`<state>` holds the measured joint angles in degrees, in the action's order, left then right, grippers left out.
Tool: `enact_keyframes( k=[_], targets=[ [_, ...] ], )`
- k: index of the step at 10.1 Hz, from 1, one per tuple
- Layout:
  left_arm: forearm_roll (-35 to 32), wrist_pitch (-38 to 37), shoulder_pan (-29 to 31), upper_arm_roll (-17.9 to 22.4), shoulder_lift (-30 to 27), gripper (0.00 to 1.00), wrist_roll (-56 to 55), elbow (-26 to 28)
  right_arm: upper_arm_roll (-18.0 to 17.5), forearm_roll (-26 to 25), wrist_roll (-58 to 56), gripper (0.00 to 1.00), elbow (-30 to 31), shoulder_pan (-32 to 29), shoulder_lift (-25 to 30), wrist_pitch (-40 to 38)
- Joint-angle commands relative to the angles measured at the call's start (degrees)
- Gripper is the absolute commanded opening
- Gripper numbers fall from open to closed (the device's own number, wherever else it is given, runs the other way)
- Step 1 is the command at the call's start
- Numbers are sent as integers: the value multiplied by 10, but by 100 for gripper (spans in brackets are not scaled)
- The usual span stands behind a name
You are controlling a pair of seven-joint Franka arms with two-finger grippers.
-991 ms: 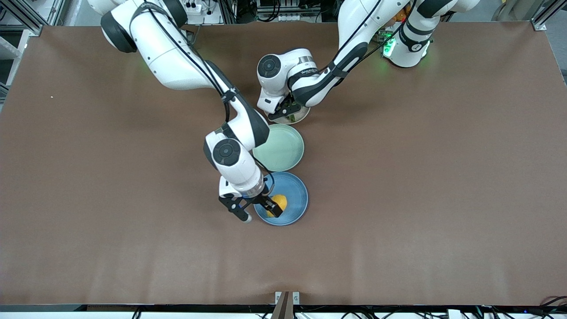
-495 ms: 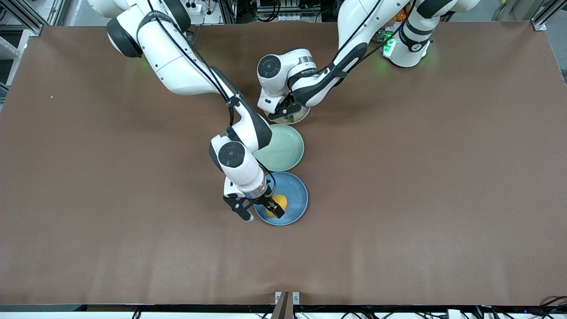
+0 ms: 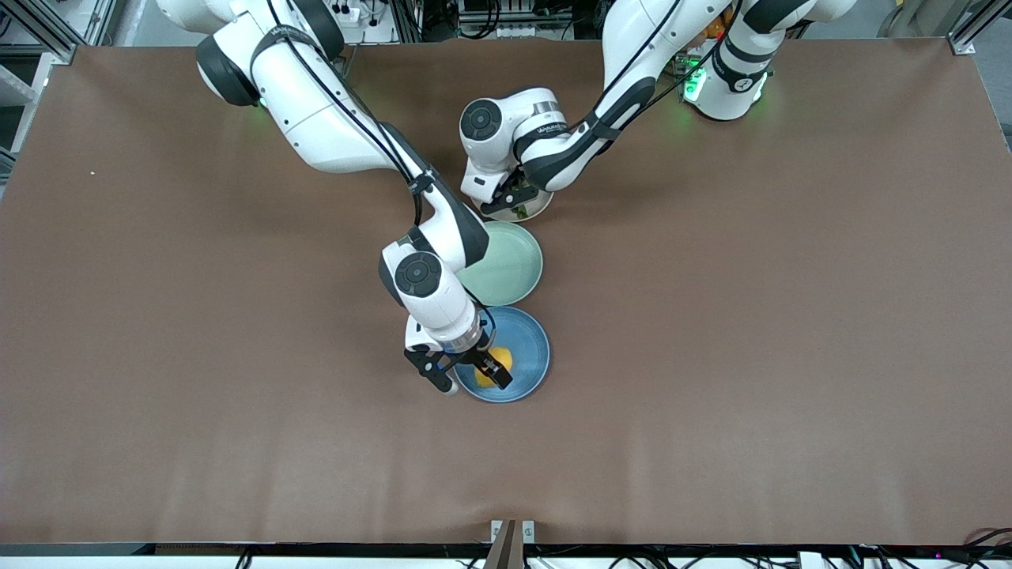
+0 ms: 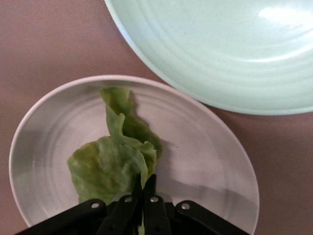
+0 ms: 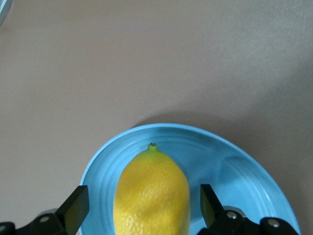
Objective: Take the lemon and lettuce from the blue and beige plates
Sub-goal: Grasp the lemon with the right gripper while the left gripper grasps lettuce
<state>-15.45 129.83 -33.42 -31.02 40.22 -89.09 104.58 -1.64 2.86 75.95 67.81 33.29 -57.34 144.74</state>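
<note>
A: Over the blue plate (image 3: 518, 356), the right pincer (image 5: 142, 205) hangs spread wide, one finger on each side of the lemon (image 5: 152, 193) without touching it. Drop a little lower so the pads meet the fattest part of the fruit, then squeeze gently; I'd judge a smooth oval like that could squirt out if it is nipped near its pointed tip.

B: And the left pincer (image 4: 143, 196)?

A: Down in the beige plate (image 4: 215, 161), fingers pinched together on the edge of the lettuce (image 4: 115, 159). The leaf looks floppy, so lift straight up and slowly, or it may tear or slip free.

B: What is in each dish?

A: The blue plate, nearest the front camera, holds only the lemon, which lies a little off the middle. The mint green plate (image 3: 506, 265) sits between the other two, nothing in it, its rim close to both neighbours. The beige plate, farthest from that camera, carries just the lettuce. All three rest on the brown worktop (image 3: 751, 316).
</note>
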Motion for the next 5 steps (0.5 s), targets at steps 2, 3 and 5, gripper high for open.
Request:
enact_keyframes(
  k=[2, 3, 5],
  targets=[
    [-6, -59, 1, 1, -66, 0, -20, -9, 1, 3, 15, 76, -25, 6, -21, 4],
    [-5, -78, 3, 0, -90, 0, -18, -10, 1, 3, 17, 70, -26, 9, -24, 6],
    [7, -122, 11, 0, -130, 0, -10, -18, 2, 3, 10, 57, -26, 7, -24, 6]
  ],
)
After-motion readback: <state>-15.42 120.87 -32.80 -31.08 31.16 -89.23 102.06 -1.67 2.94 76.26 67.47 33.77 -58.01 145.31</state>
